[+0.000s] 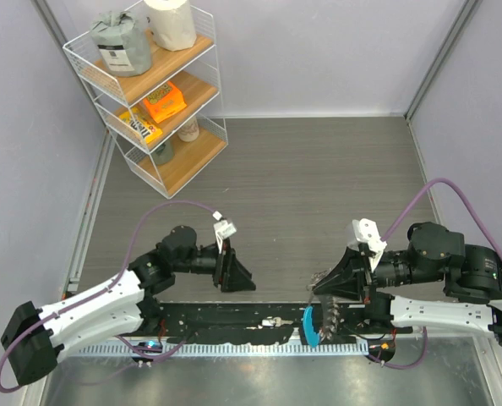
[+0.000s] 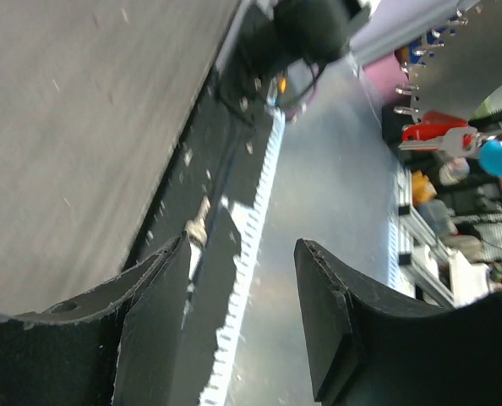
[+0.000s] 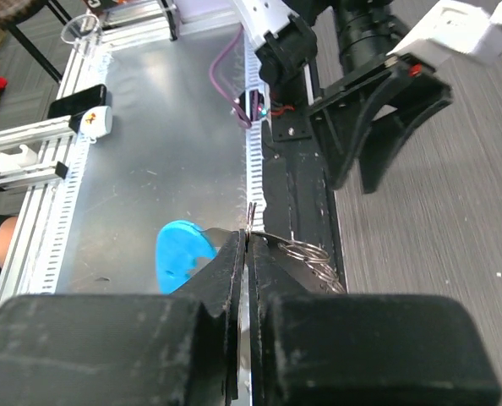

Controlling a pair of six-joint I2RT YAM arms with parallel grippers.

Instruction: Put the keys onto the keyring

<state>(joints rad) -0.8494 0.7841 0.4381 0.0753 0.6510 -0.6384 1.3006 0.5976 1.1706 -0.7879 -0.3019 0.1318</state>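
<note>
"Keyring (image 3: 295, 247) first: where is it?"

"Pinched in the right end effector (image 3: 247, 241), over the near edge of the tabletop (image 1: 319, 169), right of the middle. The fingers are pressed together on the thin metal. The blue tag (image 3: 183, 254) sticks out on one side of them and the silvery loops on the other."

"And the keys (image 1: 332, 319)?"

"From above, a jagged bunch lies on the black strip along the near edge, between the two end effectors. I cannot tell whether any others are threaded on yet."

"What about the other arm?"

"The left end effector (image 1: 238, 277) is spread with nothing between its fingers. It sits near the same edge, left of the middle."

"So which way does the work lie from it?"

"Off to its right, along the near edge, with open tabletop between the two. Its fingers already point that way. The bunch's long axis runs along the strip. I'd judge the left arm has to reach down to the black strip and pick up the keys while the right holds firm."
</note>
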